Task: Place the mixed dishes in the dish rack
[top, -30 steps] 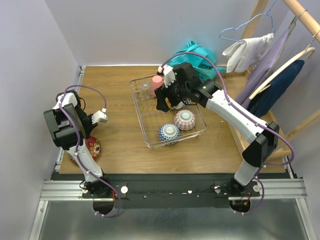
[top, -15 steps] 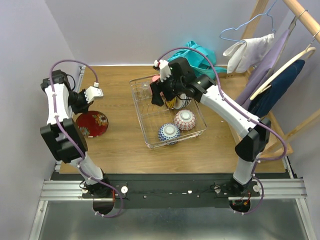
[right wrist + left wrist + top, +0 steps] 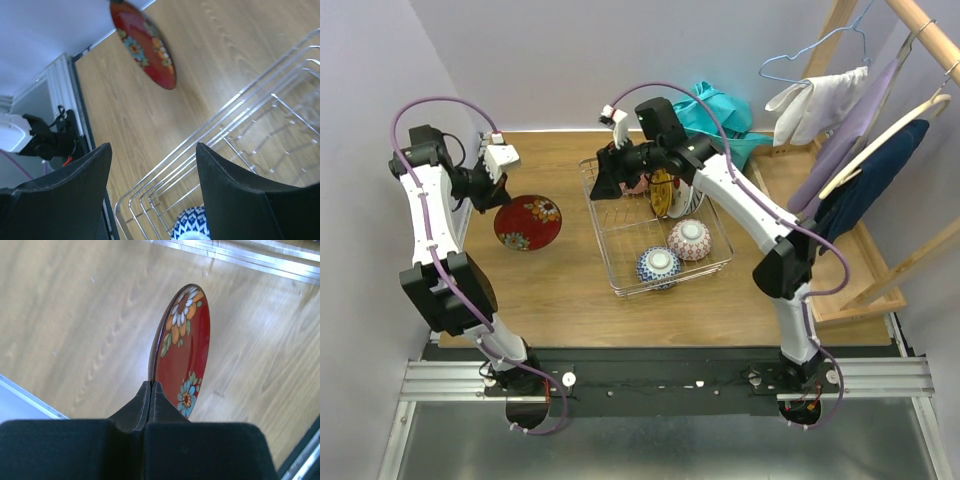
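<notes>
My left gripper [image 3: 151, 385] is shut on the rim of a red saucer [image 3: 187, 340] painted with flowers. In the top view the gripper [image 3: 498, 203] holds this saucer [image 3: 528, 222] over the wooden table, left of the dish rack [image 3: 610, 262]. Inside the rack lie a blue patterned bowl [image 3: 658, 265] and a pink patterned bowl [image 3: 689, 240]; a gold saucer [image 3: 663, 192] stands on edge. My right gripper [image 3: 603, 186] hangs open over the rack's far left corner with nothing between its fingers. Its wrist view shows the gripper [image 3: 155, 150], the rack wires [image 3: 210, 135], the blue bowl [image 3: 192, 227] and the saucer [image 3: 145, 47].
A teal cloth [image 3: 720, 105] lies behind the rack. A wooden clothes frame [image 3: 880, 150] with hanging garments and hangers stands along the right side. Walls close in the table on the left and at the back.
The left gripper closed on the red saucer and carried it from the near left corner away and rightward. The right gripper swung left across the rack.
</notes>
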